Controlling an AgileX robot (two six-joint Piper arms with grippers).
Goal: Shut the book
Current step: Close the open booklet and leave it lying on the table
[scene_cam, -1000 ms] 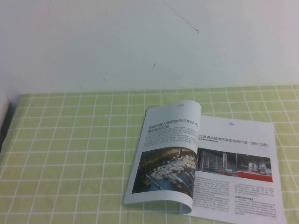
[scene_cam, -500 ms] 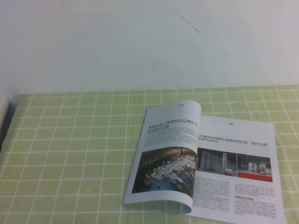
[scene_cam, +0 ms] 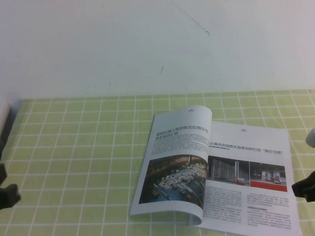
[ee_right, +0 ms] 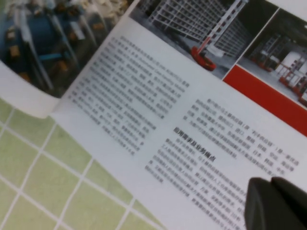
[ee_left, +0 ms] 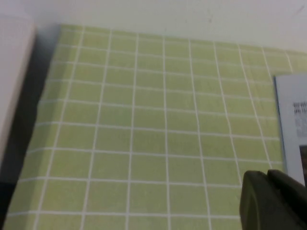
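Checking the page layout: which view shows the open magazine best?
High view: the whole open white printed magazine shows. Right wrist view sees only some text and photos, left wrist view only an edge. Left claw sits far left; right claw beside the magazine.

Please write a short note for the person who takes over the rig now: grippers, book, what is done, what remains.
Left gripper: at the table's left edge, far from the book.
Right gripper: just beside the book's right page, apparently not touching it.
Book: lies open, right of the table's centre, left page curling up.
Done: nothing yet.
Left: fold one side over to close it.
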